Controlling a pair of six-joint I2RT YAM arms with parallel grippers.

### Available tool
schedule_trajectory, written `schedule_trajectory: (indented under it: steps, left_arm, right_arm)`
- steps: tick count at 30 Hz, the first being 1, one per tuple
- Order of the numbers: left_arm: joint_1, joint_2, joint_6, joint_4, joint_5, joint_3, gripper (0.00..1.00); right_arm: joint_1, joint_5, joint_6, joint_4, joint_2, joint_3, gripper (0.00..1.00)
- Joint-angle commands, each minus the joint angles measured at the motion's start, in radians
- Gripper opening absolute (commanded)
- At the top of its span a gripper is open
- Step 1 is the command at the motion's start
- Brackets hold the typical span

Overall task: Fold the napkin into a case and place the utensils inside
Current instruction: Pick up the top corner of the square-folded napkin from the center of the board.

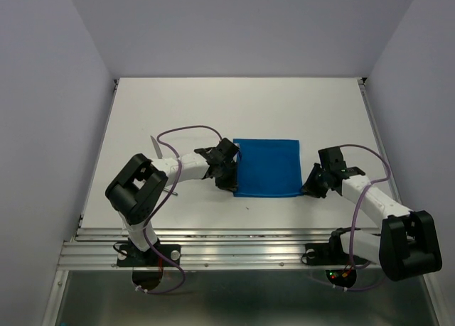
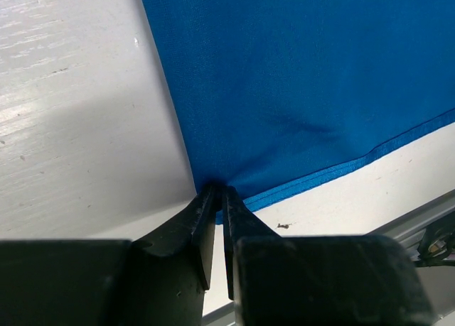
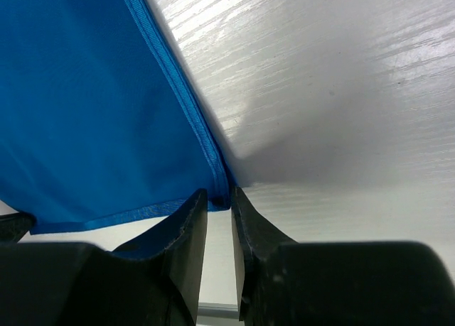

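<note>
Napkin point(image 2: 298, 77) running off top edge in both wrist views. Its corner disappearing between left gripper point(image 2: 219, 189) tips. Right gripper point(image 3: 219, 194) tips flanking other corner, grip not showing clearly. Thin utensil point(image 1: 153, 143) left of left gripper appearing too small for identifying.
</note>
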State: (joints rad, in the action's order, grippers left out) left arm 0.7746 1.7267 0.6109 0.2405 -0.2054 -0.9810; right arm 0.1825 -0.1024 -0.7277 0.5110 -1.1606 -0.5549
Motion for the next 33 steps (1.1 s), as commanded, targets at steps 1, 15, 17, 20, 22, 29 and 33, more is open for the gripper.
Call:
schedule_trajectory:
  steps: [1,15,17,20,22,29,33]
  left_arm:
    - [0.017,-0.001,-0.01,0.033,0.026,0.03,0.21]
    - [0.022,-0.01,-0.01,0.031,0.031,0.038,0.21]
    - [0.022,-0.012,-0.01,0.029,0.031,0.039,0.21]
    - [0.023,-0.013,-0.01,0.029,0.031,0.039,0.21]
    - [0.025,-0.012,-0.01,0.029,0.031,0.041,0.21]
    - [0.025,-0.013,-0.01,0.029,0.032,0.041,0.21]
    - [0.026,-0.045,0.001,0.046,0.047,0.031,0.22]
  right_arm:
    - [-0.006,-0.022,-0.004,-0.038,-0.007,0.009,0.25]
    - [-0.006,0.003,0.011,-0.031,-0.017,-0.007,0.26]
    - [-0.006,0.012,0.014,-0.028,-0.017,-0.007,0.28]
    - [-0.006,0.015,0.014,-0.028,-0.017,-0.007,0.3]
    - [-0.006,0.013,0.014,-0.028,-0.019,-0.007,0.3]
    - [-0.006,0.012,0.014,-0.032,-0.017,-0.007,0.18]
    - [-0.006,0.032,0.022,-0.02,-0.007,-0.025,0.01]
